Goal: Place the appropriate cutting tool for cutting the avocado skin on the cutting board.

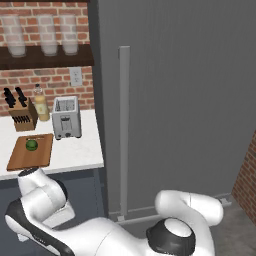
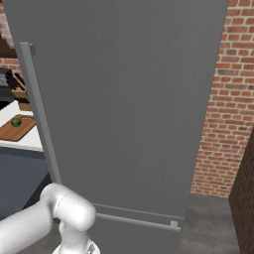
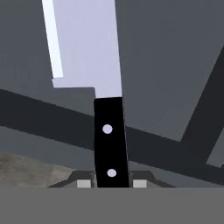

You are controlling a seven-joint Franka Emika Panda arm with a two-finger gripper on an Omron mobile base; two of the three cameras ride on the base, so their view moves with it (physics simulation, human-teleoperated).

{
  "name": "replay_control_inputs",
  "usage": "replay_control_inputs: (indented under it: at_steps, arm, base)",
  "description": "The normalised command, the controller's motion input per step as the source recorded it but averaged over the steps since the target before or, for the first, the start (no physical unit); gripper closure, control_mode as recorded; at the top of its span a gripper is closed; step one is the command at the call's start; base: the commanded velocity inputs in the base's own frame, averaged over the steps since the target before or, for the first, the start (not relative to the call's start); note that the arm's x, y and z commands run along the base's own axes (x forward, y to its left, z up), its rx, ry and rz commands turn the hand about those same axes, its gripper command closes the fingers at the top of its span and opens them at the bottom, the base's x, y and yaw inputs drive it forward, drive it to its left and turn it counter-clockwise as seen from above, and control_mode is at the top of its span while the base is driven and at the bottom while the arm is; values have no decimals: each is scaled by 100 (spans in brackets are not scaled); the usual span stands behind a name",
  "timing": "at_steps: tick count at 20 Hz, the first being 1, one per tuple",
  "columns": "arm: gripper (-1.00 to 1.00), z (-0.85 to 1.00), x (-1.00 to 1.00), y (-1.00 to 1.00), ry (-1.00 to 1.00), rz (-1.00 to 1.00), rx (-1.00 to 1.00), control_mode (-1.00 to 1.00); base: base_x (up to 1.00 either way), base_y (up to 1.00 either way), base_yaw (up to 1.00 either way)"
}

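Observation:
In the hand view my gripper (image 3: 112, 183) is shut on the knife (image 3: 109, 135), holding the lower end of its black two-rivet handle. The silver blade points away from the hand, over the inside of an open dark grey drawer and a patch of floor. The brown wooden cutting board (image 1: 20, 159) lies on the white counter at the left, in front of the toaster. The small dark green avocado (image 1: 31, 145) sits on its far half. From the right base view the board (image 2: 22, 130) and avocado (image 2: 16, 122) appear at the far left edge.
A tall grey fridge (image 1: 175, 100) with a long vertical handle (image 1: 124, 130) stands right of the counter (image 1: 75, 150). A toaster (image 1: 66, 117), a bottle (image 1: 41, 103) and a wooden knife block (image 1: 21, 114) line the counter's back. A brick wall (image 2: 223, 109) stands to the right.

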Motion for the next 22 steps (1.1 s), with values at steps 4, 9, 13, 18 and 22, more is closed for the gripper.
replay_control_inputs:
  at_steps: [4,9,13,18,22]
  arm:
    - [100,96,-19,0,0,17,0,-100]
    - [100,93,7,0,0,15,0,-100]
    - [100,61,69,0,1,9,0,-100]
    - [100,12,100,2,5,1,0,-100]
    - [100,0,100,14,1,0,0,-100]
  base:
    - [0,0,0]
    - [0,0,0]
    - [0,0,0]
    - [0,0,0]
    - [0,0,0]
